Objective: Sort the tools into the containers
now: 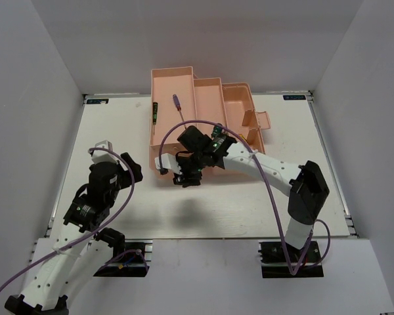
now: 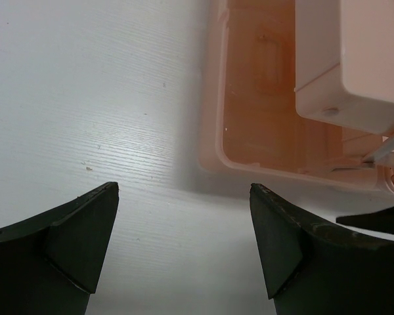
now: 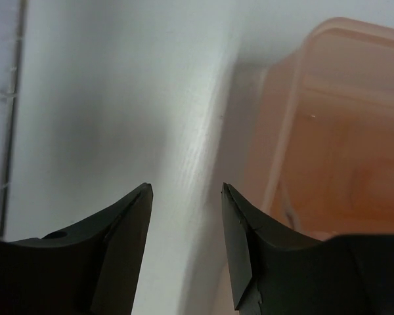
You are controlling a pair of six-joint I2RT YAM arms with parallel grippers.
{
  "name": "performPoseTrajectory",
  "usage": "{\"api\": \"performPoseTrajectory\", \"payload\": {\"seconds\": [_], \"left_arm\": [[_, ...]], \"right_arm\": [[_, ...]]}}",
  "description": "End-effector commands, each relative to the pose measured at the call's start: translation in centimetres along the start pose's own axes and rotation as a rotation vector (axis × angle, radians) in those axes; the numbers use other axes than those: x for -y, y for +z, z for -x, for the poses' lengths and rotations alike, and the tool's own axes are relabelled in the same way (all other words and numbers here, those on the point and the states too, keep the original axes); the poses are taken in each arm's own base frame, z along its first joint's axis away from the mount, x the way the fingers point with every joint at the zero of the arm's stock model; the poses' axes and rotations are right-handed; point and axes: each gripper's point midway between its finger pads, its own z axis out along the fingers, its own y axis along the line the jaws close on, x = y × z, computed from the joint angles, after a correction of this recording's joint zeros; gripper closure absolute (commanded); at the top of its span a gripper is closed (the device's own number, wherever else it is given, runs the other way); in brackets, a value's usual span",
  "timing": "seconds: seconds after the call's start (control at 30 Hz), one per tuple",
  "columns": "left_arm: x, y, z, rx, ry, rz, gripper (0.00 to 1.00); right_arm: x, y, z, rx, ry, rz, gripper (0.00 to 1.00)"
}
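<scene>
- Dark-handled screwdriver [image 1: 155, 113] and longer-shafted screwdriver [image 1: 178, 106] lie in the left compartment of the peach toolbox [image 1: 165, 141]; only the overhead view shows them.
- Right gripper [image 3: 187, 188]: jaws apart, empty, at the toolbox's near-left corner.
- Left gripper [image 2: 184, 190]: spread wide, empty, over the table [image 2: 85, 98] beside the toolbox wall.

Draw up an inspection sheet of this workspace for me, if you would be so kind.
Surface: white table, faint grain.
Job's things: peach toolbox open at far centre; dark green screwdriver by its left wall, longer screwdriver in the same compartment; pliers not made out.
Clutter: nothing seen.
Grippers: left gripper jaws wide open, empty, beside the toolbox; right gripper jaws open, empty, at its near edge.
Cables: purple cable loops along each arm.
Surroundings: white walls on three sides.
</scene>
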Motion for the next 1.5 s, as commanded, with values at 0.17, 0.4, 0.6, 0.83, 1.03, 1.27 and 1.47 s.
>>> {"api": "performPoseTrajectory", "payload": {"seconds": [0.17,0.4,0.6,0.83,1.03,1.27,1.47], "left_arm": [[0.1,0.1,0.0,0.010,0.002,-0.011,0.08],[0.1,-0.1,0.0,0.018,-0.026,-0.016,0.08],[-1.0,0.2,-3.0,-0.009,-0.160,0.001,0.19],[-1.8,0.8,-6.7,-0.049,-0.299,-0.005,0.81],[-0.1,2.8,-9.5,-0.121,-0.359,-0.080,0.83],[1.4,5.7,-12.5,-0.196,-0.377,-0.126,0.83],[1.4,7.3,-14.1,-0.224,-0.392,-0.113,0.83]], "right_arm": [[7.1,1.1,0.9,-0.089,-0.006,-0.455,0.46],[6.9,4.3,-1.1,-0.180,-0.058,-0.492,0.43],[7.8,5.7,-2.4,-0.234,-0.075,-0.539,0.43],[7.7,5.8,-2.3,-0.231,-0.083,-0.520,0.84],[8.2,3.6,0.0,-0.190,-0.072,-0.543,1.00],[8.9,-0.3,3.2,-0.128,-0.055,-0.599,1.00],[9.2,-2.3,4.8,-0.089,-0.031,-0.631,1.00]]}}
